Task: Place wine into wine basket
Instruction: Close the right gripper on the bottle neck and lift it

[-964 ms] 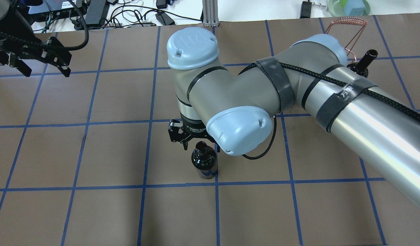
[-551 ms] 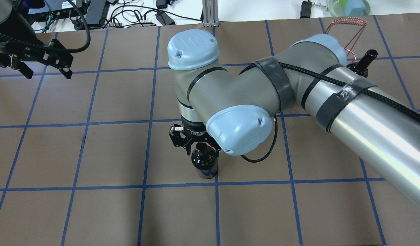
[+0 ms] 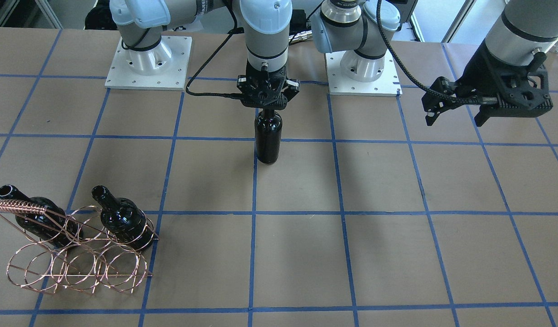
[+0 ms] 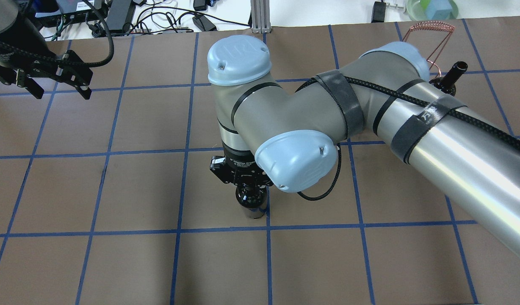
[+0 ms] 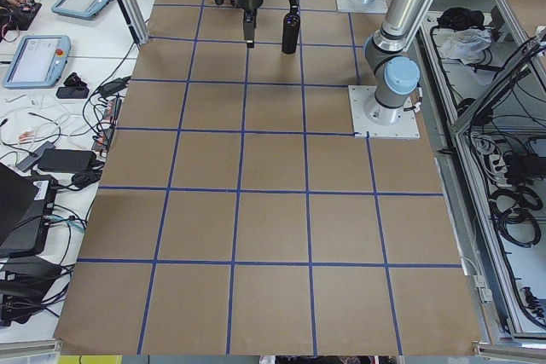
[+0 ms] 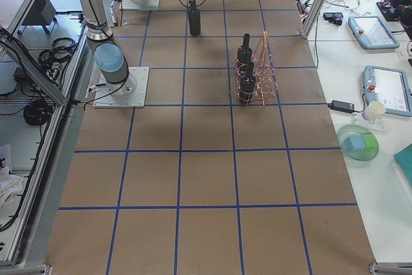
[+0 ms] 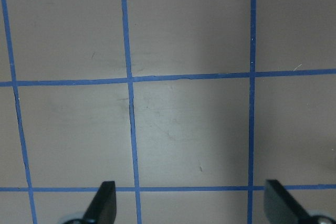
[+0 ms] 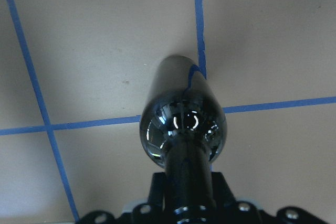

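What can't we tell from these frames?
- How firmly the right gripper is shut on the bottle neck: overhead, the right arm covers it; wrist camera, bottom edge cuts it off.
- Basket: overhead, right arm hides most of it.
- Side views: grippers too small.

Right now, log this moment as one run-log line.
bottle: upright on table | right fingers: closed on its neck | left fingers: open, empty | basket: two bottles inside

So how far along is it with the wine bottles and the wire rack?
Done: two glossy dark glass bottles sit in the copper wire rack. In hand: the right gripper is around the neck of the third bottle, upright on the table. Still to do: lift and rack it.
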Action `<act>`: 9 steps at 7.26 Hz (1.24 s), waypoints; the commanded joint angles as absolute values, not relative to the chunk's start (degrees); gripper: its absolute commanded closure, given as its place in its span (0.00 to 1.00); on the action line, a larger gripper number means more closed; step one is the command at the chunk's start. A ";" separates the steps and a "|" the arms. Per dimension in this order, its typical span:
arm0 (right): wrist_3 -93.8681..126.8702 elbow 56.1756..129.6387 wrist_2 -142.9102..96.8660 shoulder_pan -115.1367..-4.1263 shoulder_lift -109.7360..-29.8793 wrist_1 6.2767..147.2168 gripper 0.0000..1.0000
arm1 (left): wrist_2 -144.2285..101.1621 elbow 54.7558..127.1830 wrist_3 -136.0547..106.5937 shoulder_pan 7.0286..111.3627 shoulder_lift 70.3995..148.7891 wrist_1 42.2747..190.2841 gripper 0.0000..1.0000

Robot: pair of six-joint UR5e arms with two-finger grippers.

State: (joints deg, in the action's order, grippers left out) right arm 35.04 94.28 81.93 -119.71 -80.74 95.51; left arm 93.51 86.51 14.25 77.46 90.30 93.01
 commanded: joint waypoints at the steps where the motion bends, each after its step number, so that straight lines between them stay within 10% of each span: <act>1: 35.07 93.78 82.53 -119.62 -81.90 95.54 0.81 | 93.34 86.57 14.59 77.69 90.35 92.99 0.00; 9: 12.18 93.34 90.68 -99.53 -91.04 87.29 0.80 | 92.30 86.57 14.07 79.80 88.07 94.39 0.00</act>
